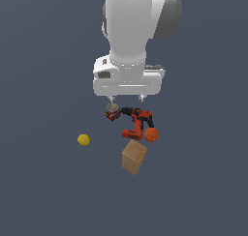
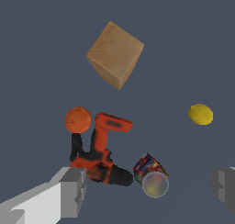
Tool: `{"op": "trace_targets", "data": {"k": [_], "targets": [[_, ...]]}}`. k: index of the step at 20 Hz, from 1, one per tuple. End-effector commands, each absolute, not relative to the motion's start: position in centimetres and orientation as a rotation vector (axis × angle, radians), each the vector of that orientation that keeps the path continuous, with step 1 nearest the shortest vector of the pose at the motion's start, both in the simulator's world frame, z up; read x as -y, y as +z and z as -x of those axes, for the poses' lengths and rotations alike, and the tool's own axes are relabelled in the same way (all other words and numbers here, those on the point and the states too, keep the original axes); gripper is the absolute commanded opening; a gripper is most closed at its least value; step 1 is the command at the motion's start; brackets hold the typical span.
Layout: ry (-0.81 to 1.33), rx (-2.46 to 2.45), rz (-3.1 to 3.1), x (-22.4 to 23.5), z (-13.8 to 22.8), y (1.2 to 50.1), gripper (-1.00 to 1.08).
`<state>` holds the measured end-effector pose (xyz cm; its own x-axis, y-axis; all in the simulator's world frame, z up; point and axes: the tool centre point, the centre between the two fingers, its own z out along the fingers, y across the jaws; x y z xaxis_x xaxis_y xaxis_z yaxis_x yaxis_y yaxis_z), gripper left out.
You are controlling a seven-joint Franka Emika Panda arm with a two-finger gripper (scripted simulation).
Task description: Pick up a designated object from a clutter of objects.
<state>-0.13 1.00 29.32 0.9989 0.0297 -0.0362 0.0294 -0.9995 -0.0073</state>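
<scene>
Right now the gripper hangs well above the clutter with its fingers spread wide and nothing between them. In the wrist view both finger pads sit at the frame's edges with the cube and the drill's chuck end showing between.

Target is the puzzle cube, on the floor almost under the finger on the exterior view's left. So it's off-centre: not midway between the fingers but shifted toward that one finger. My read is the hand needs a small sideways shift toward the exterior view's left before dropping, or that finger lands on top of the cube. No long axis to worry about, it's a cube, though it sits a bit rotated relative to the jaws.

Outward from there: the drill lies right beside the cube, chuck end nearly touching it. That's the collision risk for the other finger. An orange ball sits against the drill's far end, a tan box beyond that, and a yellow ball well apart on its own.

View differences: the wrist view shows a pale round blob overlapping the cube; can't tell what it is. The exterior view shows the height over the cube; the wrist view doesn't.
</scene>
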Motion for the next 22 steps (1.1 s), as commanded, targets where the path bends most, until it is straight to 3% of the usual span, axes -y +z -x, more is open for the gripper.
{"op": "trace_targets", "data": {"k": [1, 11, 22], "targets": [[0.057, 0.046, 3.134, -1.0, 0.1, 29.3, 1.00], [0.055, 0.116, 3.155, -3.3, 0.3, 28.9, 1.00], [0.052, 0.035, 3.155, -2.4, 0.8, 27.5, 1.00]]}}
